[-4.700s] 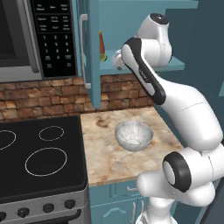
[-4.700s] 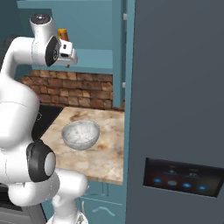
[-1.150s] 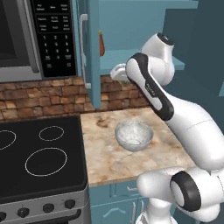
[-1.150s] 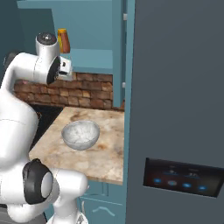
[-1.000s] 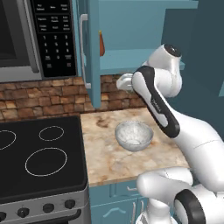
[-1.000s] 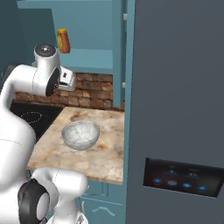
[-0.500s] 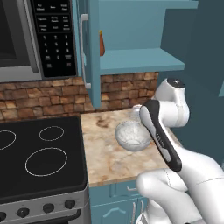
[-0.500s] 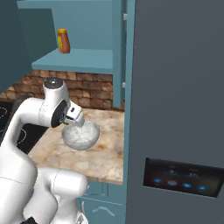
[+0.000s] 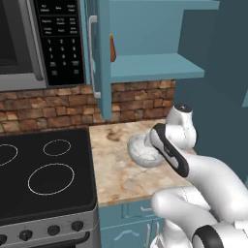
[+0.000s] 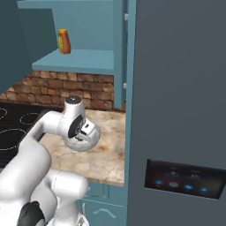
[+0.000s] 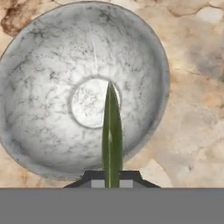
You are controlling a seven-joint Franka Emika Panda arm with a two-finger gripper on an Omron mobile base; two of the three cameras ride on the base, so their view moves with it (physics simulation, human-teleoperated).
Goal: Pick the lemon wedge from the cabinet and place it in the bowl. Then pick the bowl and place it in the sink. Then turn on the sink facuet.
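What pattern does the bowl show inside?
The bowl is whitish-grey with dark marbled veins, clearest in the hand view.

A rendered home kitchen: a black stove [image 9: 46, 179] with a microwave [image 9: 38, 41] above, brick backsplash [image 9: 53, 104], teal cabinet [image 9: 145, 43], marbled counter [image 9: 116, 172] and a dark fridge [image 10: 176, 110].

The bowl [image 9: 143, 151] sits on the counter [image 9: 116, 169], with the stove [image 9: 43, 179] at its 9 o'clock and the brick wall at its 12. Up at 11 o'clock the cabinet [image 9: 145, 68] shelf carries a bottle [image 10: 64, 41]. The lemon wedge [image 11: 112, 135] hangs directly above the bowl's middle, between the fingers [image 11: 97, 183].
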